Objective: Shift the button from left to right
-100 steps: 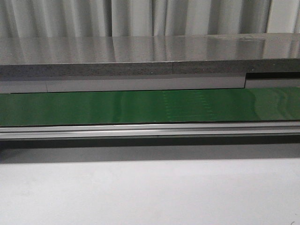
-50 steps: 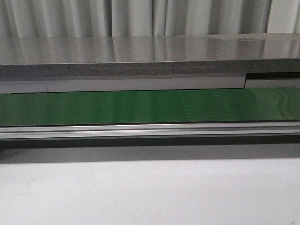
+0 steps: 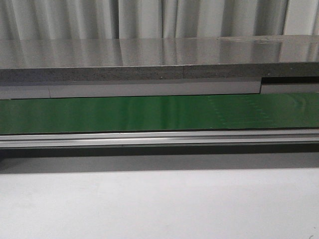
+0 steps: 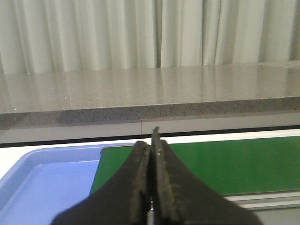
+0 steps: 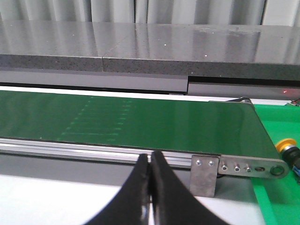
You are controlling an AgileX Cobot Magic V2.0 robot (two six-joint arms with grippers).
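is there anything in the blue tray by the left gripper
No, the blue tray beside the green belt shows only bare blue floor in the left wrist view.

A workshop or factory test cell — a green conveyor belt (image 3: 149,113) on an aluminium rail (image 3: 159,138), a grey stone counter (image 3: 149,59) behind, pale curtains (image 3: 149,20) beyond.

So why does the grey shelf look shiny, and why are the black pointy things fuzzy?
Front view: the grey counter mirrors the pale curtains, making streaky glare. Left wrist view: the left gripper sits very near the lens, so its closed fingers look soft-edged. Right wrist view: the right gripper blurs likewise, while the green belt stays sharper.
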